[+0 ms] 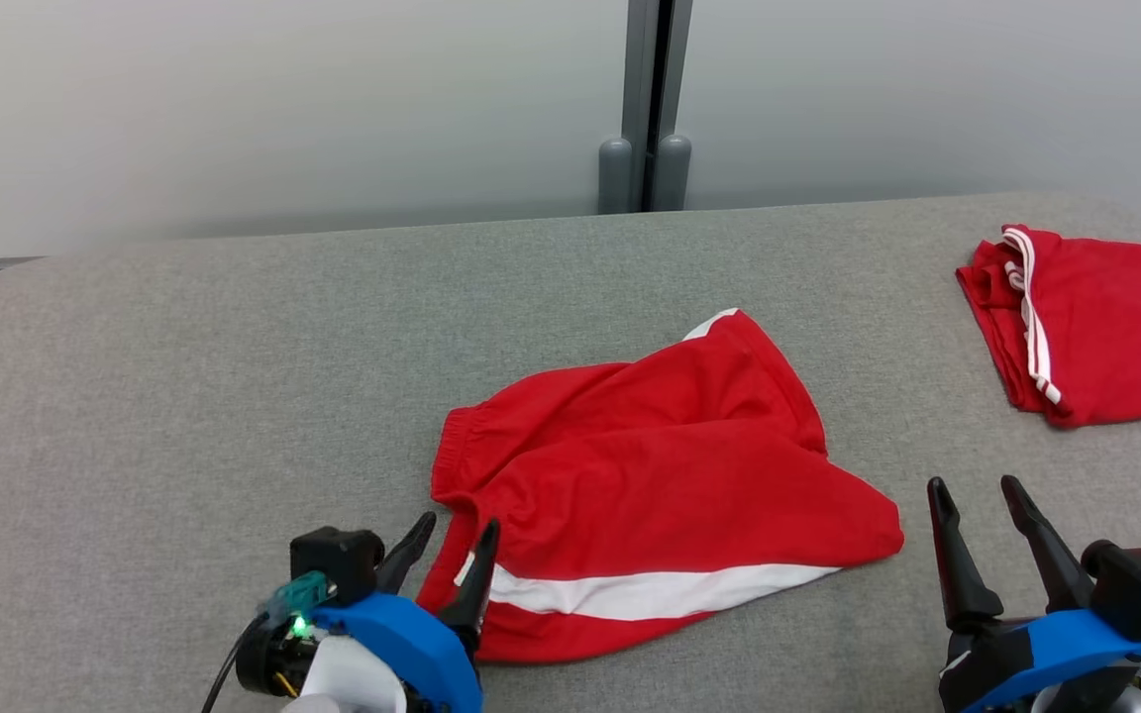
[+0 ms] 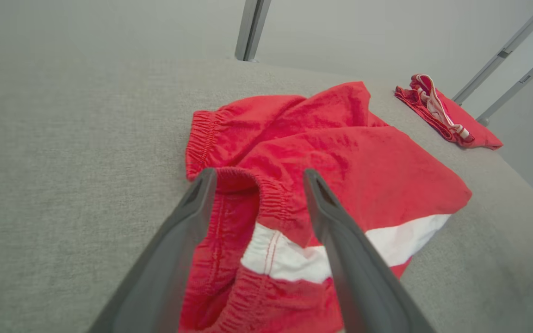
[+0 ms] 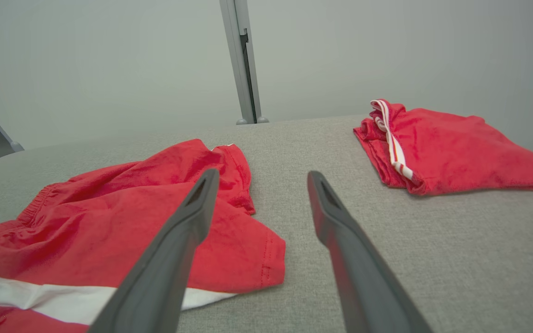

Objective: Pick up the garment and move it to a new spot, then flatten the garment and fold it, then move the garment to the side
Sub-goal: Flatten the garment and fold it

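A pair of red shorts with a white side stripe, the garment [image 1: 650,475], lies rumpled in the middle of the grey table [image 1: 184,396]. My left gripper [image 1: 454,530] is open at its near left corner, the fingers straddling the elastic waistband [image 2: 266,194]. My right gripper [image 1: 977,490] is open above bare table just right of the garment's right corner [image 3: 266,259]. Nothing is held in either.
A second pair of red shorts [image 1: 1095,322] with white stripes lies folded at the table's far right edge, also seen as the folded shorts [image 3: 451,148]. A grey post [image 1: 645,109] stands behind the table against a pale wall.
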